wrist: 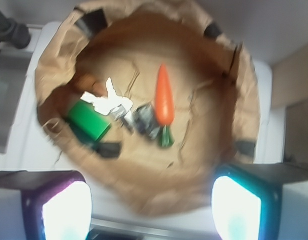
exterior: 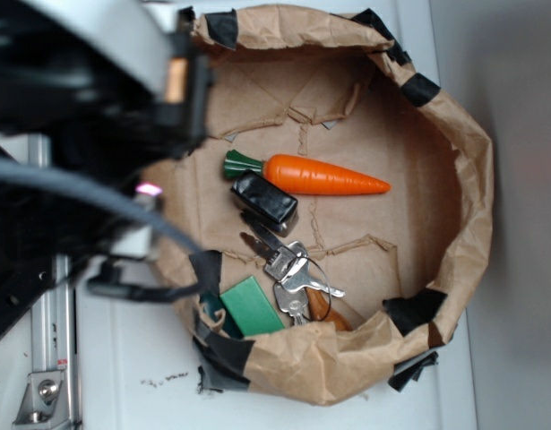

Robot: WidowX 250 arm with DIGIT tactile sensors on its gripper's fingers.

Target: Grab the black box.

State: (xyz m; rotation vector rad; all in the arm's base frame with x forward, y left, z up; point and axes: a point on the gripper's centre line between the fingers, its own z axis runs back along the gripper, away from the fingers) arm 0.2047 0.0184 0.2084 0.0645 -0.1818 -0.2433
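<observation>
A: What sits round the black box (exterior: 264, 200)?

B: Taking the box as the mark, left to right: the green block (exterior: 252, 306) lies below it to the left; the bunch of keys (exterior: 291, 271) just below; the toy carrot (exterior: 313, 174) beside its upper edge, tip pointing right.

A: Surfaces?

B: The box is glossy and hard-edged; the crumpled brown paper tub (exterior: 468, 188) has black-taped rims.

A: Room?

B: Bare paper floor lies right of the box; the gripper (wrist: 149, 205) hangs above, pads (wrist: 66, 210) set wide apart, holding nothing.
</observation>
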